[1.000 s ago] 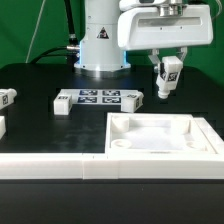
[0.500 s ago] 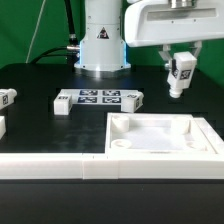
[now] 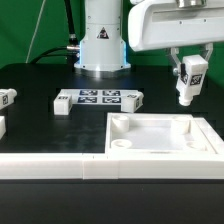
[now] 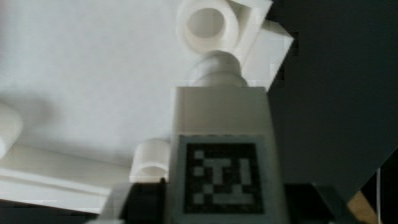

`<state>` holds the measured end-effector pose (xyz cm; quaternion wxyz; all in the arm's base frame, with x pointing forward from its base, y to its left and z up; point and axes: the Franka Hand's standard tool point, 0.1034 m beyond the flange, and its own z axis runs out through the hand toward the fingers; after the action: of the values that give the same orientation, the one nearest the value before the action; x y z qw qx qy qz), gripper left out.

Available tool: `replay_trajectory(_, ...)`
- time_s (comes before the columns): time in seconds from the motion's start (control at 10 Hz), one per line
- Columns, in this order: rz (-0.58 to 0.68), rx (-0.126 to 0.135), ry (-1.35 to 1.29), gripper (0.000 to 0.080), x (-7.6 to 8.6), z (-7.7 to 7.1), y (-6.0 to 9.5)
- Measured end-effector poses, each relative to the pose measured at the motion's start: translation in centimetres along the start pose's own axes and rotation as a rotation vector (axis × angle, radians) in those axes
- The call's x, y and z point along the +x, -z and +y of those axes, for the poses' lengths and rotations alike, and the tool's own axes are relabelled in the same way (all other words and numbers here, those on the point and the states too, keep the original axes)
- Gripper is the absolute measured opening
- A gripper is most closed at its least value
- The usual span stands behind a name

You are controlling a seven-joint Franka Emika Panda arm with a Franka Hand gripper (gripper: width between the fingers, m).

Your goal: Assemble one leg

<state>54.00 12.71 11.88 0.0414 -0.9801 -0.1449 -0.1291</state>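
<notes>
My gripper [image 3: 190,66] is shut on a leg [image 3: 188,82], a small white oblong block with a black-and-white marker. It hangs upright in the air above the far right corner of the large white tray-like piece [image 3: 160,140]. In the wrist view the leg [image 4: 221,130] runs away from the gripper [image 4: 219,200], its round tip near a corner hole [image 4: 212,22] of the tray-like piece [image 4: 89,90]. Other legs lie on the black table: one at the exterior view's left edge [image 3: 6,98], one [image 3: 64,103] left of the marker board and one [image 3: 132,98] at its right end.
The marker board [image 3: 97,98] lies at the middle back of the black table. The robot base [image 3: 100,40] stands behind it. A white strip [image 3: 60,165] runs along the front edge.
The gripper has carried the leg to the exterior view's right and a little forward, to above the tray-like piece's far right corner.
</notes>
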Motion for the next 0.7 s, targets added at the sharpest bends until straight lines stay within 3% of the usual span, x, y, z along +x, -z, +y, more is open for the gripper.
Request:
replay_trajectory(0.3, 0.011, -0.004, 0.015, 0.0291, 0.3, 0.4, 0.1)
replay_trajectory(0.5, 0.059, -0.016, 0.031, 0.0291, 2.1, 1.5, -0.1)
replay_trajectory(0.6, 0.140, -0.041, 0.052, 0.0291, 3.0, 2.4, -0.2)
replay_trajectory(0.7, 0.114, -0.033, 0.048, 0.0291, 3.2, 2.6, -0.6)
